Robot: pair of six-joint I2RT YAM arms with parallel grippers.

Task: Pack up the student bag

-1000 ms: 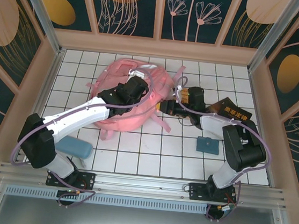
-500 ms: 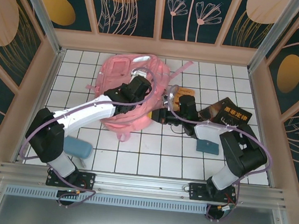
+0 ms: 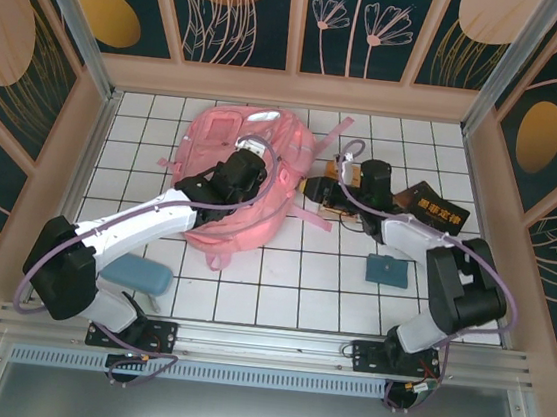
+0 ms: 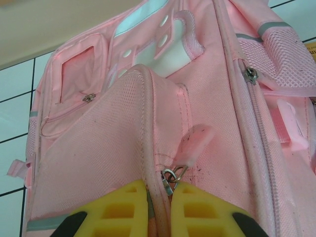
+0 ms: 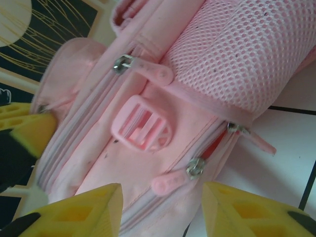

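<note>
Left wrist view shows left fingers clamped on the student bag; right fingers stand apart, empty.

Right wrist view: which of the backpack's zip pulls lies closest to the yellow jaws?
The lowest zip pull, just below the pink buckle; the other two sit higher up the backpack.

White tiled table, pink student bag, blue case, teal pouch, dark book

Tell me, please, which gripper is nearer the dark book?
Right. The right gripper lies just left of the book, beside the student bag; the left gripper is farther left, clamped on the bag.
</note>
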